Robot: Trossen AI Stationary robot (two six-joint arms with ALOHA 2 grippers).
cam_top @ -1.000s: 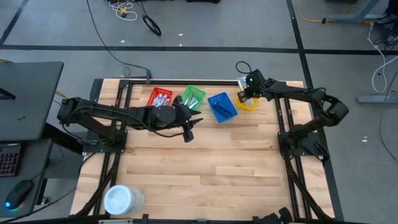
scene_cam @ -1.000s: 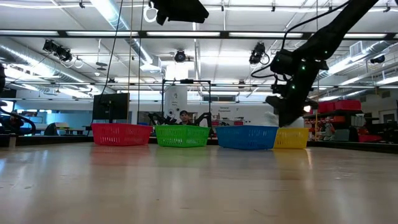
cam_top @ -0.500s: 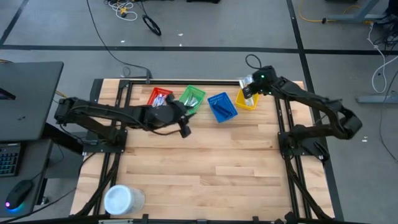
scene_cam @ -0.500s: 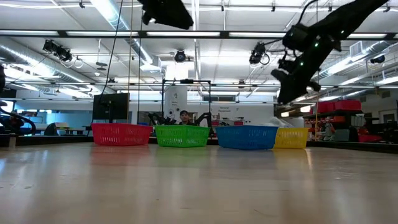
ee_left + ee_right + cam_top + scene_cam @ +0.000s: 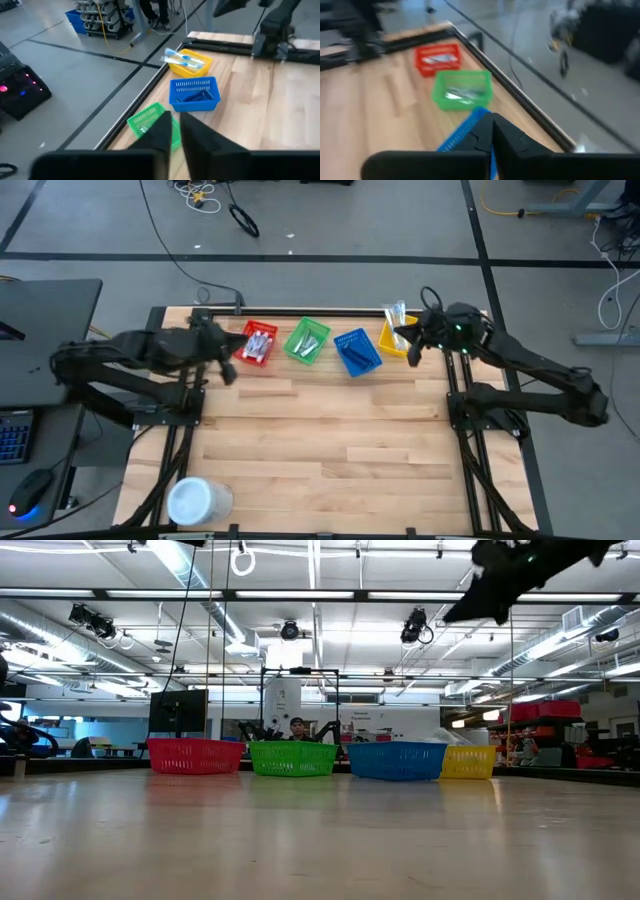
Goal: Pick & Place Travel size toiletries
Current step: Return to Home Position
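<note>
Four baskets stand in a row near the table's far edge: red (image 5: 256, 342), green (image 5: 306, 340), blue (image 5: 357, 351) and yellow (image 5: 395, 340). Toiletries lie in them: white tubes (image 5: 439, 59) in the red one, dark razors (image 5: 195, 95) in the blue one, and blue-white toothbrushes (image 5: 187, 60) sticking out over the yellow rim. My left gripper (image 5: 228, 370) hangs above the table just left of the red basket, its fingers (image 5: 162, 131) almost together and holding nothing. My right gripper (image 5: 408, 348) hangs high beside the yellow basket, shut and empty (image 5: 492, 131).
A big white round tub (image 5: 197, 500) stands at the near left corner. Bare wooden table (image 5: 330, 440) spreads in front of the baskets. A dark frame rail (image 5: 300, 311) runs along the far edge. In the low view a person (image 5: 296, 726) sits far behind the baskets.
My left gripper has drawn back from in front of the green basket toward the table's left edge and risen. My right gripper has lifted up out of the yellow basket, levelled out and pulled back toward the right. The baskets have stayed put.
</note>
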